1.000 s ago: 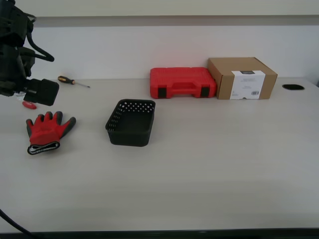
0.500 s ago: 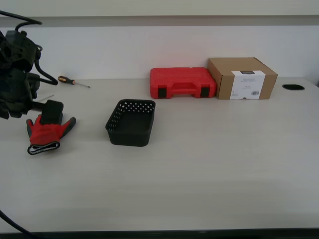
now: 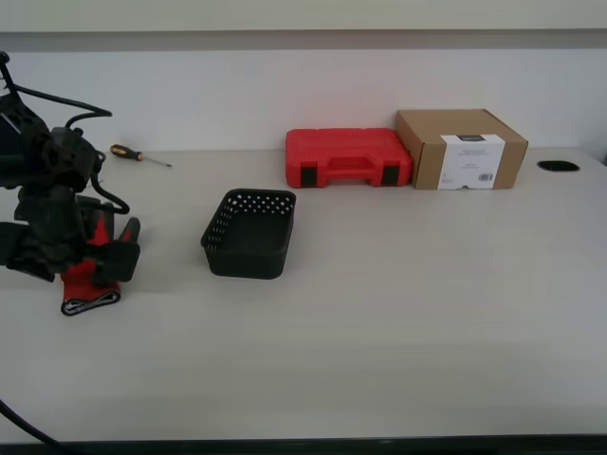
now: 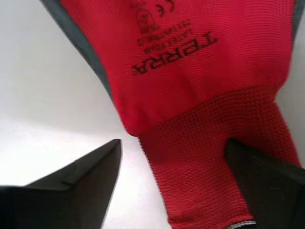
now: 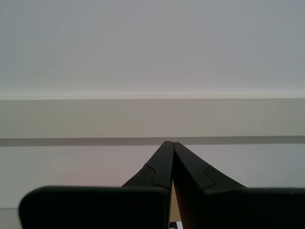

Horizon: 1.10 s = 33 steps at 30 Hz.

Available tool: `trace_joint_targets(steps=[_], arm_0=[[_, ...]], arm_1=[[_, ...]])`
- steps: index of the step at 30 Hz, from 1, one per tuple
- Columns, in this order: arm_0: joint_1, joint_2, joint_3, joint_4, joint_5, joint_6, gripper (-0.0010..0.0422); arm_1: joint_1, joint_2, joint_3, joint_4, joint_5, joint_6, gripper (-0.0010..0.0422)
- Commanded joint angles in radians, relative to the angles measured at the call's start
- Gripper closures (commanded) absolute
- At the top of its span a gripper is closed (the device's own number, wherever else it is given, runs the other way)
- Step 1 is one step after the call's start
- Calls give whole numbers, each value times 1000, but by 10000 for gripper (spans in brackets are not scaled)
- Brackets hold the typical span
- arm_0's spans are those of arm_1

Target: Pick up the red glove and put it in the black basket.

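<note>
First gripper: my first gripper (image 4: 171,176) down on the red glove (image 3: 90,275), jaws spread either side of its cuff, at the exterior view's left
Black basket (image 3: 250,233): near the glove, apart
Second gripper: my second gripper (image 5: 170,148) fingers pressed together, facing a wall

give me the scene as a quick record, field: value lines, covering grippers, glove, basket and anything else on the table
first gripper: open, jaws either side of the glove's wrist part
second gripper: shut, empty, facing a wall
red glove: flat on the table, not lifted
black basket: empty, upright, beside the glove
red case: closed, at the wall
cardboard box: next to the case
screwdriver: behind the arm
</note>
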State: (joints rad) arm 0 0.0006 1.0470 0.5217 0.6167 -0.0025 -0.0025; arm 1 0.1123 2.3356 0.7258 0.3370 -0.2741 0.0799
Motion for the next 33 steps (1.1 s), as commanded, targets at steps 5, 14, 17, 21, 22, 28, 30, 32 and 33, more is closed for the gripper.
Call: trace_joint_targets(steps=[5,14,17,21,22,28,30,32,33], arm_0=[[0,0,2,3,0,3,412],[0,0,2,3,0,3,412],[-1,0,2,3,0,3,412],[0,0,2,3,0,3,412],[0,0,2,3,0,3,412],[0,0,2,3,0,3,412],[0,0,2,3,0,3,412],[0,0,2,3,0,3,412],[-1,0,2,3,0,3,412]], arm_1=[[8,134,127,-157,48,-28,48],[40,146,154,-186,214,-2,420],[46,146,157,-199,214,3,417],[46,145,166,-245,214,6,414],[46,142,167,-253,216,6,414],[45,-4,167,-323,224,-3,414],[44,-70,161,-349,232,-10,414],[43,-133,155,-366,238,-14,414],[43,-172,154,-383,238,-14,414]])
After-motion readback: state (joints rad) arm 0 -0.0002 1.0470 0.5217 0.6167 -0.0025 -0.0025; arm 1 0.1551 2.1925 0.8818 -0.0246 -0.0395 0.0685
